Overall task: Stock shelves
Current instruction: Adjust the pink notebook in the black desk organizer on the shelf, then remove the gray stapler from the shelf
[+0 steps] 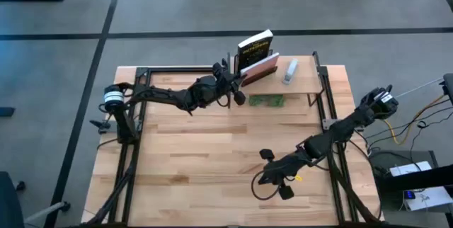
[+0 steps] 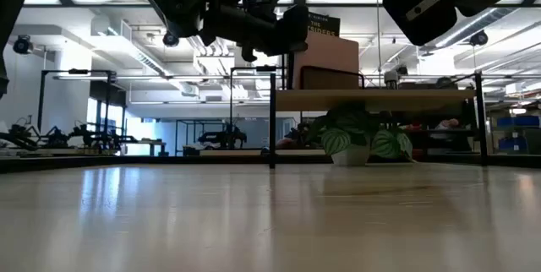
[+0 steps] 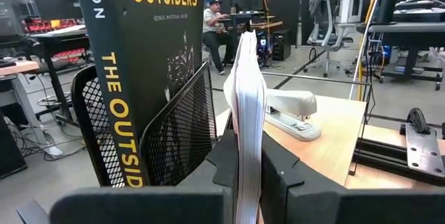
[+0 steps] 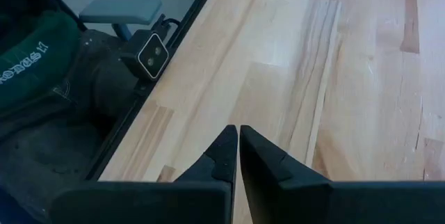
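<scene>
The shelves point(image 1: 301, 79) are a small light wood board on black legs at the table's far right. On them a black mesh rack point(image 3: 174, 123) holds a dark book, "The Outsiders" point(image 3: 142, 57). My left gripper point(image 1: 241, 79) reaches in from the left, shut on a second book with a pinkish-brown cover point(image 1: 260, 68), which stands beside the rack. A grey stapler point(image 1: 289, 71) lies on the board's right part. My right gripper point(image 1: 272, 177) hovers shut over the near right of the table, holding nothing. My left gripper pinches the pinkish-brown book between its two fingers point(image 3: 278, 172), one on each cover, with the white page edge point(image 3: 247, 106) facing the wrist. The fingers come nearly level from the table's left. The book stands upright on edge; whether its lower edge rests on the board I cannot tell.
A green leafy plant point(image 2: 359, 137) sits under the shelf board. Black frame rails point(image 1: 138, 136) run along the table's left and right sides. The bare butcher-block top point(image 1: 212, 157) spreads across the middle and the near side.
</scene>
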Tool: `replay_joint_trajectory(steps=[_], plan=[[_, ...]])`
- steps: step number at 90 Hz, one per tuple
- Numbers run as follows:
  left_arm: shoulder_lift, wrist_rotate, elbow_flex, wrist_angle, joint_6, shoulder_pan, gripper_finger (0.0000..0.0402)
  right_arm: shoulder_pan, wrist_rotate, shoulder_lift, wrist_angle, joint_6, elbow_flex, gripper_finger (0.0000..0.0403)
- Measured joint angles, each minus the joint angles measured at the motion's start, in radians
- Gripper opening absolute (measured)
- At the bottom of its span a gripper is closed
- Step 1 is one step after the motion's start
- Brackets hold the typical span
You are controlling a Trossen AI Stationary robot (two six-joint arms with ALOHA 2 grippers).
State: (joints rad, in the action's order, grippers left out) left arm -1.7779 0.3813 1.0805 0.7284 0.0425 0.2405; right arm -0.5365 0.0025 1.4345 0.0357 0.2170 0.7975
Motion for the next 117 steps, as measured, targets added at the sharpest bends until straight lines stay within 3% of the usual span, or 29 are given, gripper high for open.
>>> replay_joint_trajectory(steps=[12,41,60,78,89,117], plan=[[0.003,0.001,0.0,-0.005,0.0,0.0,0.0032,0.0,0.0,0.0,0.0,0.0,0.0,0.0],[0.074,0.003,0.0,-0.117,0.045,0.0,0.0166,0.0,0.0,0.0,0.001,0.004,0.0,0.0],[0.235,0.003,-0.002,-0.383,0.05,-0.025,0.0211,0.0,-0.002,0.0,-0.009,0.045,0.01,0.0],[0.395,-0.002,-0.045,-0.688,0.009,-0.092,0.0218,0.0,0.009,-0.001,-0.033,0.032,0.056,0.0],[0.475,-0.005,-0.135,-0.702,-0.018,-0.155,0.0206,0.0,0.126,-0.001,-0.09,0.018,0.092,0.0],[0.59,-0.007,-0.415,-0.517,-0.087,-0.248,0.017,0.007,0.589,-0.001,-0.295,-0.06,0.237,0.0]])
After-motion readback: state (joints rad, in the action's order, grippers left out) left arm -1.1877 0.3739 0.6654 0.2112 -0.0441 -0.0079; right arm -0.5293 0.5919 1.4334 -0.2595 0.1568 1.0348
